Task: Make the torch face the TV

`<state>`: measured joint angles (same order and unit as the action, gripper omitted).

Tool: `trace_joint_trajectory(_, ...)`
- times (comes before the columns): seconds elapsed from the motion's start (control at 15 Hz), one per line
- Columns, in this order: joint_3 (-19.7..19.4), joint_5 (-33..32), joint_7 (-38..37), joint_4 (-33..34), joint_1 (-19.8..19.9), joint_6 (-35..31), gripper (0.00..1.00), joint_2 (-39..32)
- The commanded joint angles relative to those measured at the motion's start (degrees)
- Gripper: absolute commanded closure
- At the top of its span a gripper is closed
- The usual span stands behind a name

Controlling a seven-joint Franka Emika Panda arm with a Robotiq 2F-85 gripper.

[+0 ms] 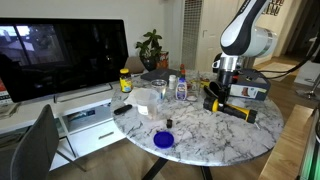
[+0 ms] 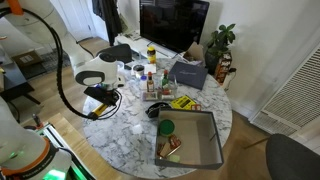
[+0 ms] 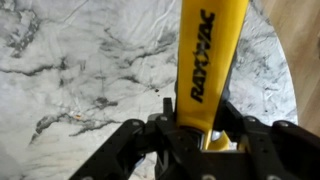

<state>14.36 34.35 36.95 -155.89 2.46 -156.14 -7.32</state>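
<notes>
The torch [image 3: 207, 55] is yellow with black "RAYOVAC" lettering. It runs up from between my fingers in the wrist view. In both exterior views it lies low over the marble table [image 1: 215, 140], near the edge [image 1: 236, 108] [image 2: 100, 98]. My gripper [image 3: 200, 130] is shut on the torch's body, with a black finger on each side. It points down at the table [image 1: 222, 88] [image 2: 97, 92]. The TV [image 1: 60, 55] is a large black screen beyond the far side of the table, and it also shows in an exterior view [image 2: 175, 20].
A yellow-lidded jar [image 1: 125, 80], small bottles [image 1: 181, 86] and a blue lid [image 1: 163, 139] stand on the table. A white cabinet [image 1: 85, 118] sits below the TV. A grey tray [image 2: 190, 140] and a green cup [image 2: 166, 127] are nearby. A plant [image 1: 150, 45] stands behind.
</notes>
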Motion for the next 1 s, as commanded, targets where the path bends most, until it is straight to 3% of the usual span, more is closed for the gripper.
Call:
trace_joint_trajectory(0.0,-1.6,-2.5,-6.3,0.5,-2.7,-2.7,0.76,-1.3)
trace_joint_trajectory(0.93,-1.7,-20.0,-23.8,7.3,-4.5,-10.6,0.76,-13.0)
